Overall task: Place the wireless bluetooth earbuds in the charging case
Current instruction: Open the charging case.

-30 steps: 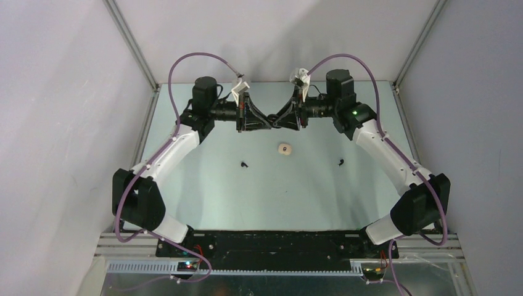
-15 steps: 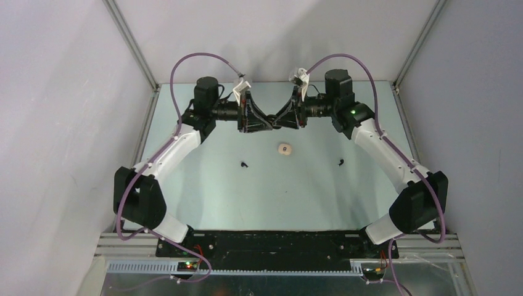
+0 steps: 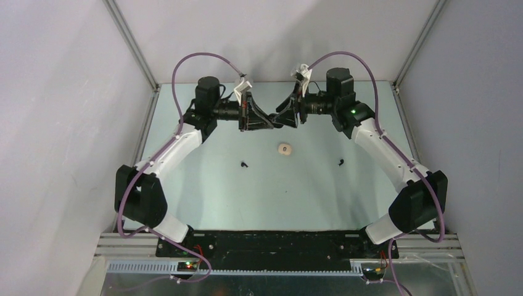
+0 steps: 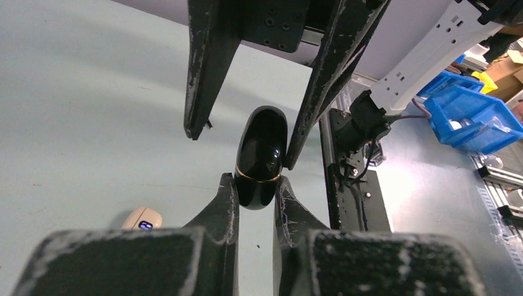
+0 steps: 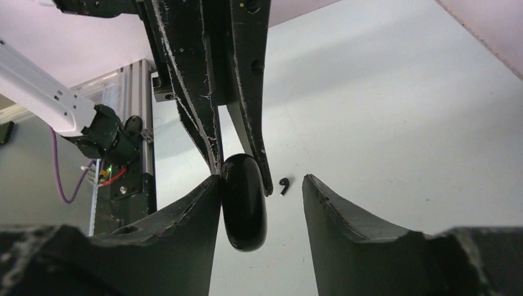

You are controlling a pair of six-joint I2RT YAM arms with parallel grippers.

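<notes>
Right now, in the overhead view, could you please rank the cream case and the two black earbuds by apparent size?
1. cream case, clearly largest.
2. left black earbud and right black earbud: both tiny specks that look alike, so I won't rank them.

Showed left gripper [image 3: 271,123] and right gripper [image 3: 282,118] tip to tip above the far middle of pale green table [image 3: 296,194], cream case [image 3: 284,148] lying just nearer, left black earbud [image 3: 245,164] and right black earbud [image 3: 341,163] flanking, well apart.
</notes>
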